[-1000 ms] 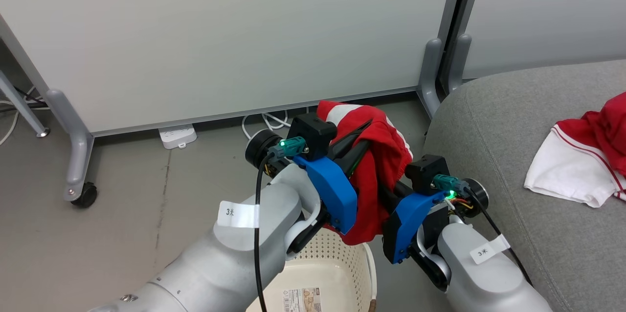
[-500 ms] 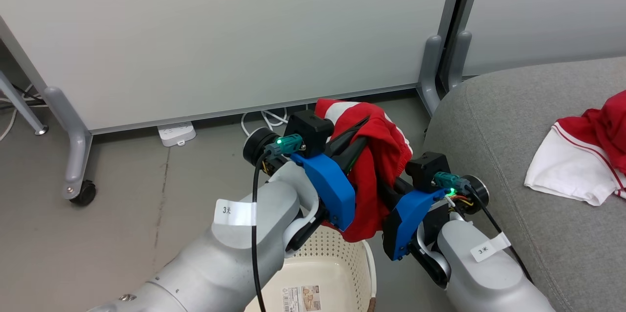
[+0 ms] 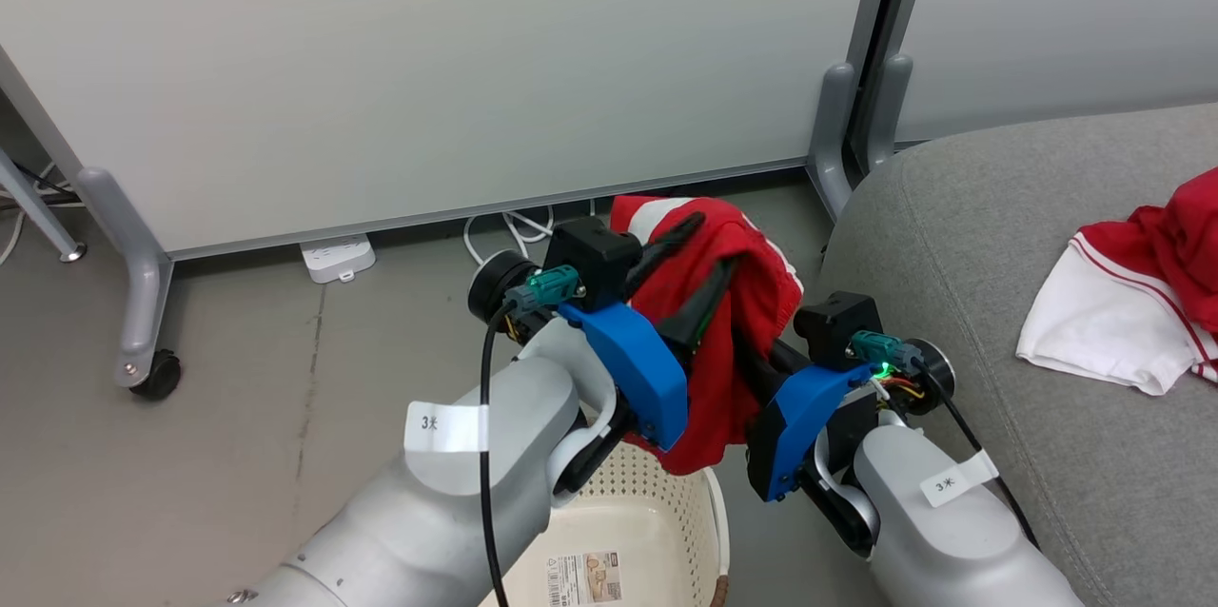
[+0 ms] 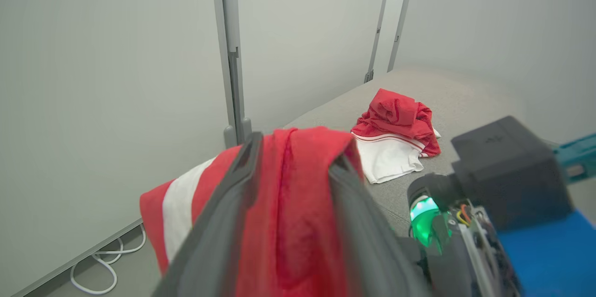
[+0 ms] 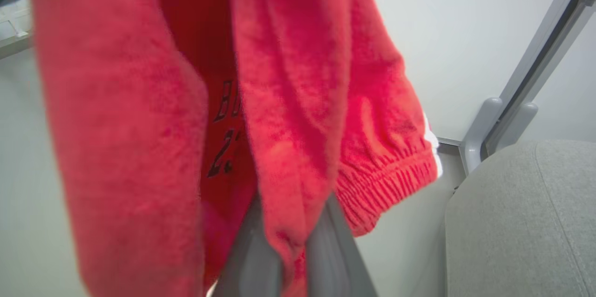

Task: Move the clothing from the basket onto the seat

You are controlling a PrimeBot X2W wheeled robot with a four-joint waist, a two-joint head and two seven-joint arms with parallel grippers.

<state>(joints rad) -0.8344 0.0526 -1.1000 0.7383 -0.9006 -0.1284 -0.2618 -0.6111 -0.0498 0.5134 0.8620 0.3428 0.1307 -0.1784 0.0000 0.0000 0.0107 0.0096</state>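
Care on the carry: the red garment (image 3: 761, 303) hangs above the basket (image 3: 647, 493), pinched in my closed right gripper (image 5: 291, 222); my left gripper (image 4: 298, 150) stands spread, cloth lying between its fingers. I'd slip it free, then swing onto the seat (image 3: 952, 255).

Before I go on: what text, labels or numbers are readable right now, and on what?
"3" and an unclear mark: white tag on left forearm.
"3" and an unclear mark: white tag on right forearm.
"B" above "2", rest hidden in folds: dark print on red garment.
Basket sticker: print too small to read.
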